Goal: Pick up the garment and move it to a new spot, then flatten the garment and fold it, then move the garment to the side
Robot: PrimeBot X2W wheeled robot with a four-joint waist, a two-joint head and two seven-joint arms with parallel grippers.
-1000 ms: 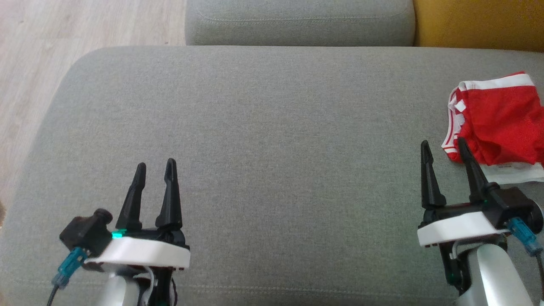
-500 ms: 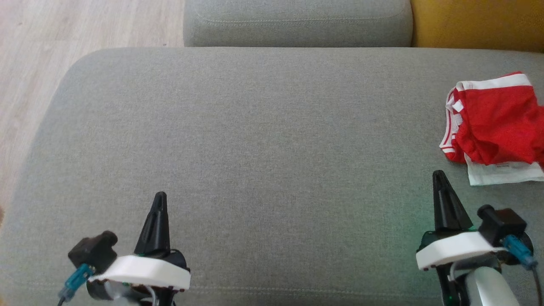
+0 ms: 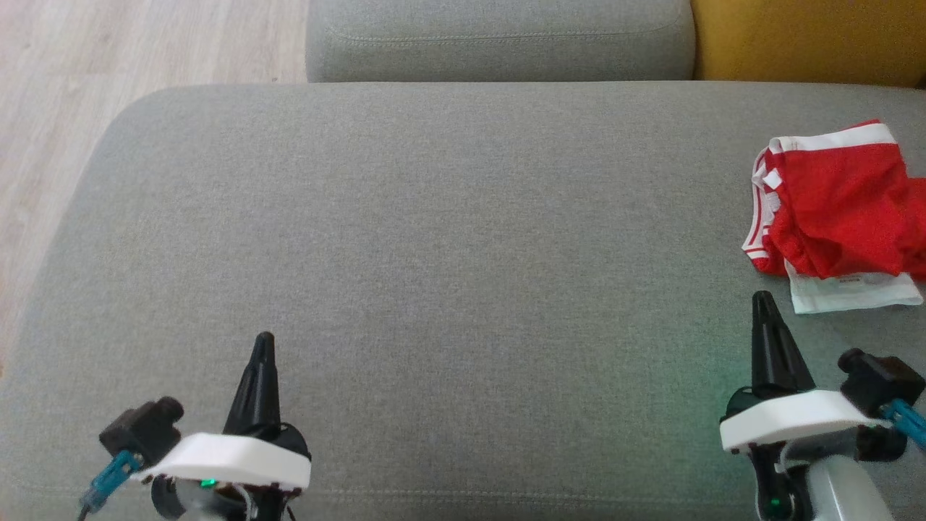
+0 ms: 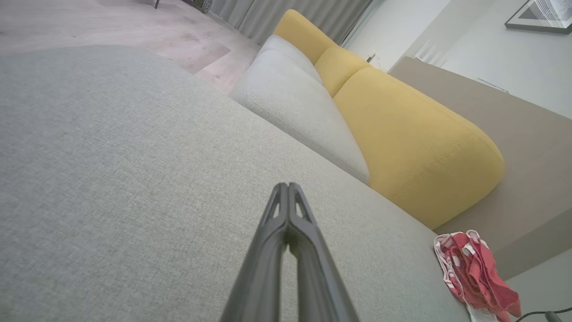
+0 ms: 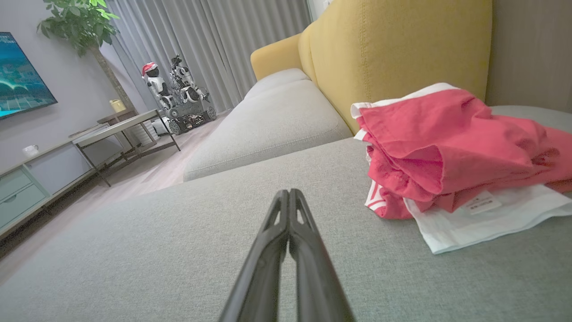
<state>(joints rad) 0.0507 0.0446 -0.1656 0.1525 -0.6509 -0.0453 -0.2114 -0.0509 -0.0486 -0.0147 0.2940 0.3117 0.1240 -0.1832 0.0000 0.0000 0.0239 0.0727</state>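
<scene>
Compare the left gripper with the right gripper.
The right gripper has its tip close to the red garment, not touching it; the left gripper is far from it, across the grey cushion. The left gripper's black block juts to its left, the right gripper's block to its right. Both are shut, empty and point the same way.
</scene>
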